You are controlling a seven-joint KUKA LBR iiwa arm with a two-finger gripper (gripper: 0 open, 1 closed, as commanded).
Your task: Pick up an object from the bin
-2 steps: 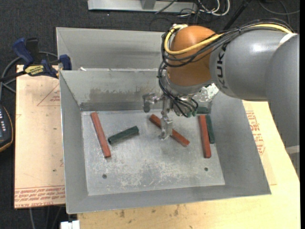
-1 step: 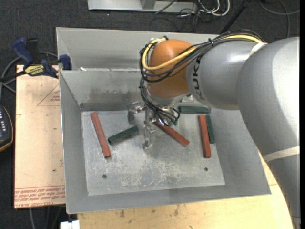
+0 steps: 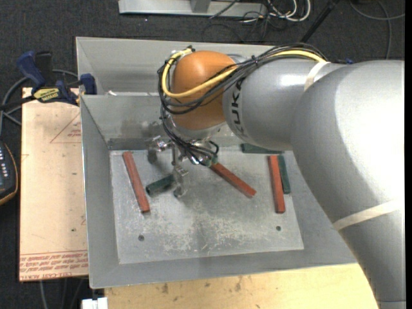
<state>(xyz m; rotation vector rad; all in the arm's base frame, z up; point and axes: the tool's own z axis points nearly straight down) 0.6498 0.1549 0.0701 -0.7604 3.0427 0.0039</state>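
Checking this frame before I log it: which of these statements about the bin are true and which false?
1. A red-brown stick lies along the left of the bin's floor. True.
2. The hand is low, beside a dark green stick. True.
3. The bin holds a deep heap of things. False: a few sticks lie spread out on the floor.
4. Every stick is red-brown. False: some are dark green.
5. The robot reaches in from the view's left. False: the arm comes in from the right.
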